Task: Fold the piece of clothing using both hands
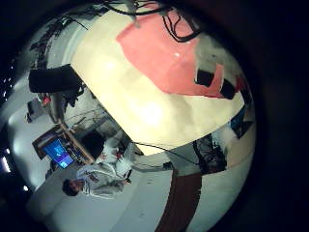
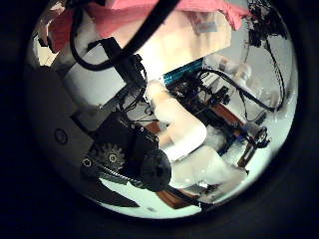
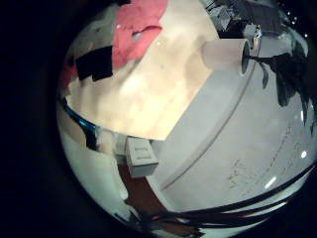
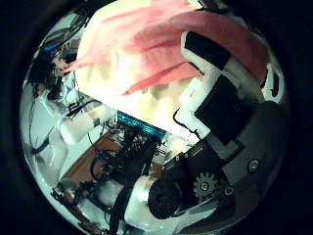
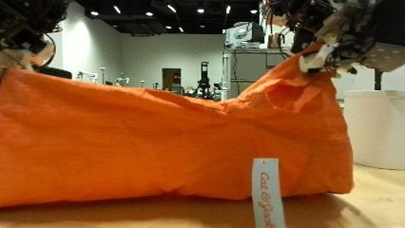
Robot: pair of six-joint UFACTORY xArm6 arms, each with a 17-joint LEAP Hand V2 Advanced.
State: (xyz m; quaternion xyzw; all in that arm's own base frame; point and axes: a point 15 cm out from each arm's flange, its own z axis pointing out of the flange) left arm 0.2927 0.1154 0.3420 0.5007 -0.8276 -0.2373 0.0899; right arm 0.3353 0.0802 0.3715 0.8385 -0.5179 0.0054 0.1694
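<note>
Nearest me, the orange garment (image 5: 164, 133) hangs like a curtain, its hem and white tag (image 5: 263, 192) resting on the counter (image 5: 317, 211). I judge it light, limp and wrinkle-prone, so the top corners are where to hold. My right robot hand (image 5: 332, 43) pinches one raised corner; farther off, my left robot hand (image 5: 23, 33) seems to grip the other, though I cannot tell for sure.

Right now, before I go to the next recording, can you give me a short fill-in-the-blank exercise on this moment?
1. The colour of the garment is ____.
2. The garment's lower edge rests on the ____.
3. The right hand grips an upper ____ of the garment.
4. A white ____ hangs at the garment's lower edge.

Missing words: orange; table; corner; tag
</note>
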